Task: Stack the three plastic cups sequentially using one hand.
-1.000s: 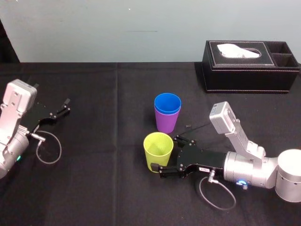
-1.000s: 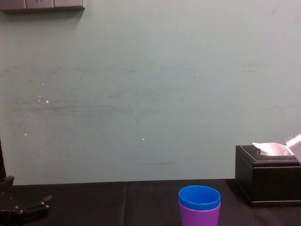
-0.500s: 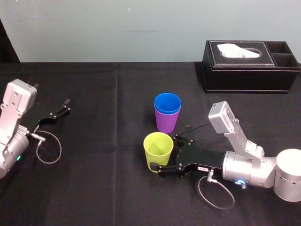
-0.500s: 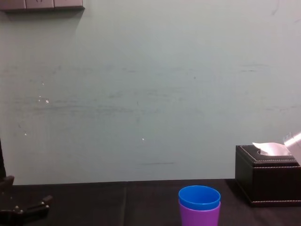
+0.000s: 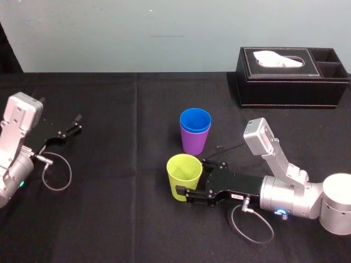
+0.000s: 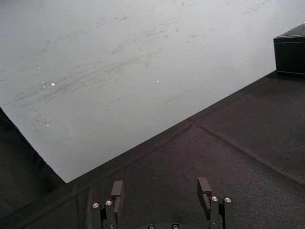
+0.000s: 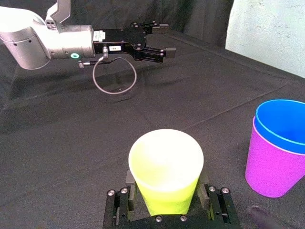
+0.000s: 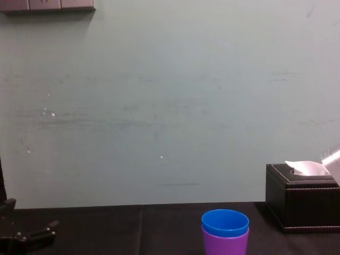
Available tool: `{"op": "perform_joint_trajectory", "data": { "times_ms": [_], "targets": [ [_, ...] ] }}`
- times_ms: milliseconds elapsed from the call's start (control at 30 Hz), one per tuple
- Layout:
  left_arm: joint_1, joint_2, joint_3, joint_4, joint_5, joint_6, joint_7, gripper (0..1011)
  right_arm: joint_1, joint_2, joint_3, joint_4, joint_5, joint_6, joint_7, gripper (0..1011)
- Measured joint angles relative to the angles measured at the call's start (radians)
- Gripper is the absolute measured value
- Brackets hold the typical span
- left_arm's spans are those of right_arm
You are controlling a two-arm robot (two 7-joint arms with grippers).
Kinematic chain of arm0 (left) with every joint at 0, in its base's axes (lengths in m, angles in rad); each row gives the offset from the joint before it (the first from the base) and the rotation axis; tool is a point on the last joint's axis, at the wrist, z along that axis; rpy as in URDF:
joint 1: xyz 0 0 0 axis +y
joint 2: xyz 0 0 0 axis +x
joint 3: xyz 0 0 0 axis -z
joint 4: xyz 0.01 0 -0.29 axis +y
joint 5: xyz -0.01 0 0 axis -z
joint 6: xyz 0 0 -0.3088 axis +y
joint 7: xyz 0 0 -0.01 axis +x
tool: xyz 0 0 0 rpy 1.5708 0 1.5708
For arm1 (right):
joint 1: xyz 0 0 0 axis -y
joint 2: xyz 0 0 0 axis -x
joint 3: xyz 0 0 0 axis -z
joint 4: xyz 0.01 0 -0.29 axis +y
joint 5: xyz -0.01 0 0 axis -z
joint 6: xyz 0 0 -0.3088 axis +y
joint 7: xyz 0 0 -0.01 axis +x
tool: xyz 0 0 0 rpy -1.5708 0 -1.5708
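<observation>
The yellow-green cup stands upright on the black table, in front of the other two. My right gripper reaches in from the right, and its fingers press both sides of the yellow-green cup about halfway up. The blue cup sits nested inside the purple cup just behind; the chest view also shows the blue cup in the purple cup. My left gripper rests open at the far left of the table, its fingers apart with nothing between them.
A black leather tissue box stands at the back right, well behind the cups. A loose cable loop lies by the left arm. Black cloth covers the table, with a pale wall behind it.
The right gripper's fingers have closed in against the yellow-green cup. The cups and the left arm have not moved.
</observation>
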Motion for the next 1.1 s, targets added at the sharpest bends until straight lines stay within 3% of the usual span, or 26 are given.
{"op": "perform_joint_trajectory", "data": {
  "times_ms": [633,867,1100],
  "targets": [
    [0.0,0.0,0.0,0.0,0.0,0.0,0.0,1011,-0.004,0.007,0.009,-0.024,0.0,0.005,-0.01,723],
    [0.0,0.0,0.0,0.0,0.0,0.0,0.0,1011,0.018,0.021,0.027,-0.069,0.015,0.052,-0.012,723],
    [0.0,0.0,0.0,0.0,0.0,0.0,0.0,1011,0.094,0.041,0.062,-0.117,0.09,0.143,0.011,723]
  ]
}}
